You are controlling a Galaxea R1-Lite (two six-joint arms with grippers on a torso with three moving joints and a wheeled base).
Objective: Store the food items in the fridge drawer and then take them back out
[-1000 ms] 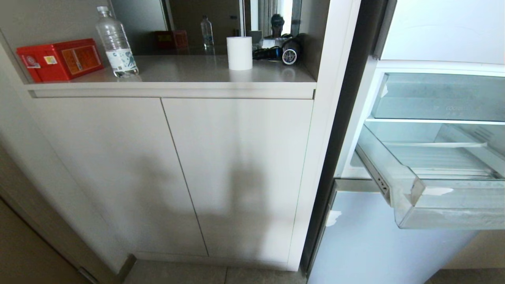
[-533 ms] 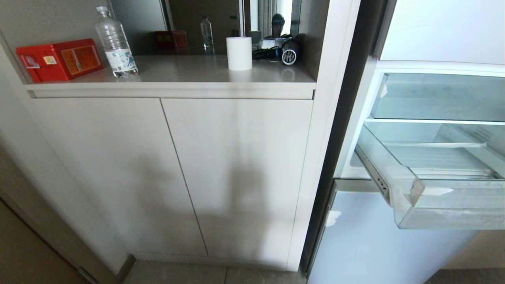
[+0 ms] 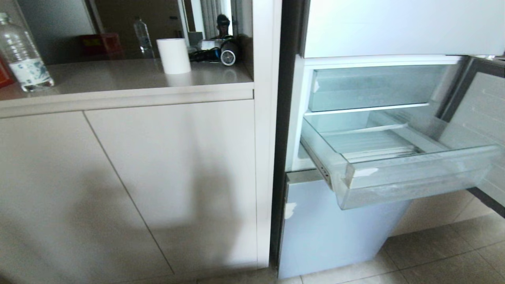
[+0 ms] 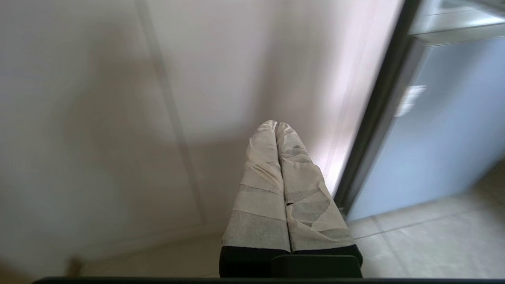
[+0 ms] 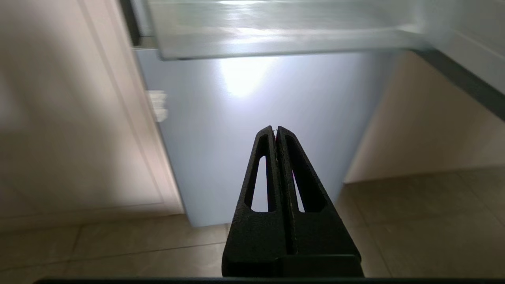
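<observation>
The fridge drawer (image 3: 394,173) stands pulled out from the open fridge (image 3: 378,35), its ribbed floor bare as far as the head view shows; no food items can be seen in it or anywhere else in view. So either the storing has not begun or the items have already been taken out again, and the pictures do not settle which. The left gripper (image 4: 276,125), wrapped in pale tape, hangs low in front of the cupboard doors (image 3: 165,173) with its jaws pressed together and holding nothing. The right gripper (image 5: 275,128) hangs low before the lower fridge door (image 5: 256,130), beneath the drawer's front lip, its jaws likewise closed on nothing. The drawer juts out well past the fridge face, with the open middle door (image 3: 481,130) close at its far side. On the counter (image 3: 118,79) stand a water bottle (image 3: 23,59) and a white roll (image 3: 173,55), well apart from the drawer. Open tiled floor (image 3: 442,252) lies below.
</observation>
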